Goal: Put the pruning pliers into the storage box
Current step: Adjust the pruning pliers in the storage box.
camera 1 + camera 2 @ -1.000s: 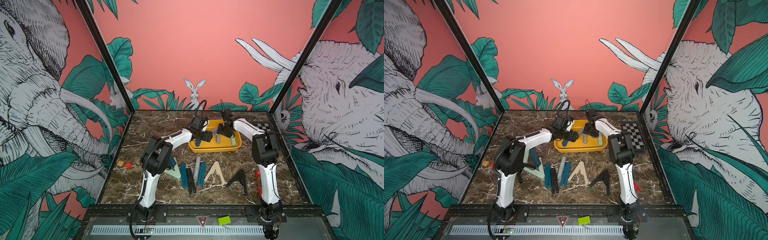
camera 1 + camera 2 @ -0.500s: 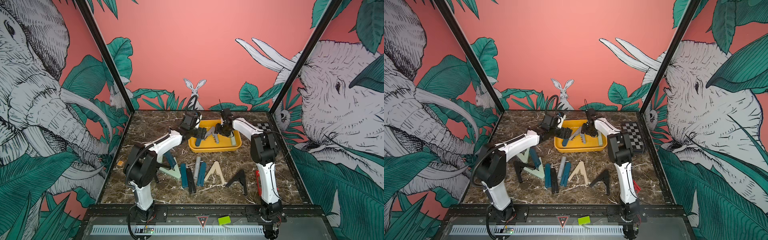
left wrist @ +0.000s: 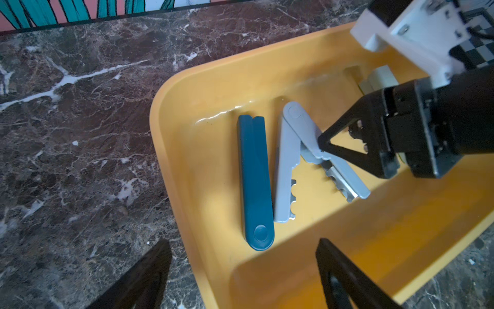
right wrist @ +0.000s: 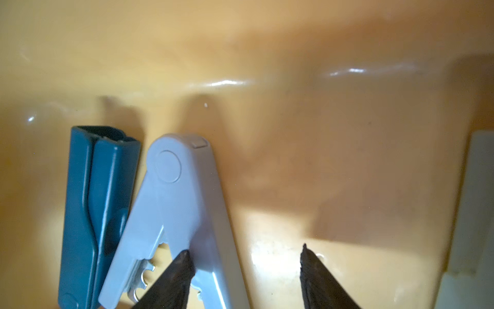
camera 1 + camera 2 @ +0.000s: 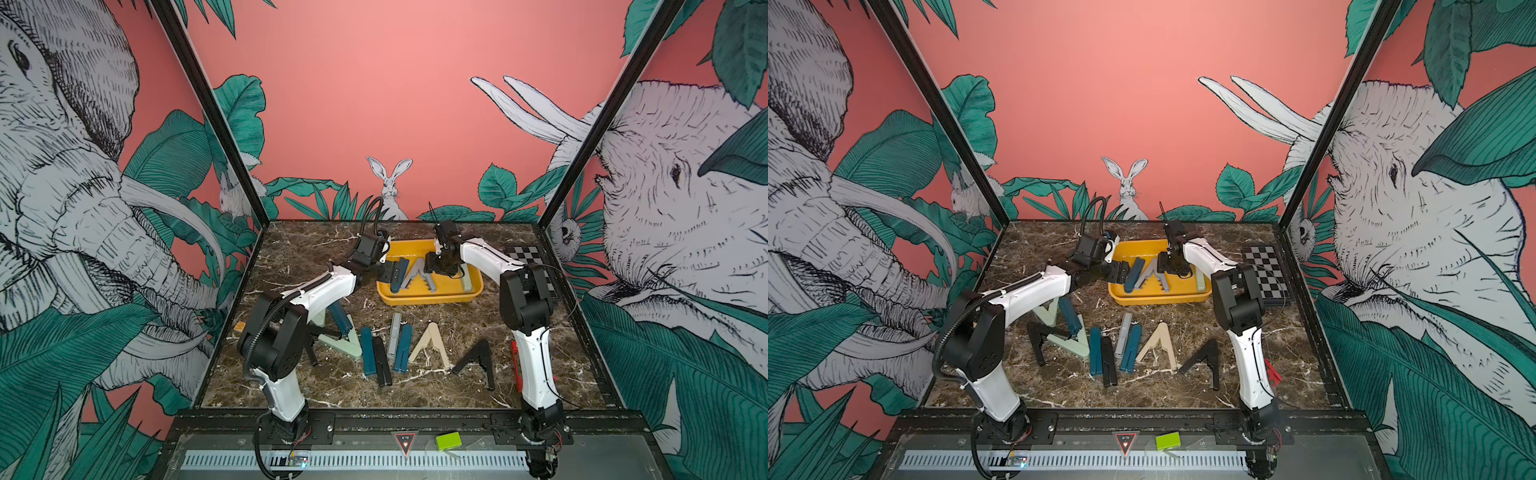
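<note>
The left elbow has swung back; in a top view the left gripper (image 5: pixel 392 270) hangs open, empty, at the box (image 5: pixel 428 298) rim; left wrist: teal pliers (image 3: pixel 255 182) and grey pliers (image 3: pixel 286 174) boxed ahead; right wrist: right gripper (image 4: pixel 244 251) spread, one fingertip (image 4: pixel 179 270) at a grey arm, which lifting might snag and drag out.

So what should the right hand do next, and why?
Probably lift the right hand straight up out of the yellow storage box. Its fingers stand open, the grey pliers lie flat on the box floor, and one fingertip is right at one of their arms, so a sideways pull might drag them. Black pliers wait on the table near that arm.
</note>
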`<state>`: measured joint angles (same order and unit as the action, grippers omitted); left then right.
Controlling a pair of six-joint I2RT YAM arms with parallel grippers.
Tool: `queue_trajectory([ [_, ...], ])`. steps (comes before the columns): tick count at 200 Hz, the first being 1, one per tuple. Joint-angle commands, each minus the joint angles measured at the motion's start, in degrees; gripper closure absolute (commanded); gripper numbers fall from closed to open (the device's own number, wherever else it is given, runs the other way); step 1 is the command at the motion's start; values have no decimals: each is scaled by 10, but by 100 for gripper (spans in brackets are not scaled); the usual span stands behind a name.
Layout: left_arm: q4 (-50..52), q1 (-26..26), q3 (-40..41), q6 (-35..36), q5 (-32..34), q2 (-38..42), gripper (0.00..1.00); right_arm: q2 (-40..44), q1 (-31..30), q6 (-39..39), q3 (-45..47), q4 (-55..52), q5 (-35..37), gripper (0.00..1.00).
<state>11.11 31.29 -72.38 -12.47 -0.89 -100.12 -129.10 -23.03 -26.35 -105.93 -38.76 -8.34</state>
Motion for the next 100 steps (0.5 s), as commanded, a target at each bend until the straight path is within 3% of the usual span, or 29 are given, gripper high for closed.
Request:
queue_trajectory([
  [1, 1, -4, 9, -7, 1, 31, 13, 12, 0, 17, 4, -19, 20, 37],
  [30, -4, -4, 23, -2, 6, 45, 13, -1, 0, 43, -21, -28, 29, 37],
  [60, -1, -4, 37, 2, 22, 56, 13, -33, -5, 62, -62, -52, -30, 38],
  [100, 4, -4, 44, 9, 33, 67, 12, -39, -24, 46, -46, -31, -62, 39],
])
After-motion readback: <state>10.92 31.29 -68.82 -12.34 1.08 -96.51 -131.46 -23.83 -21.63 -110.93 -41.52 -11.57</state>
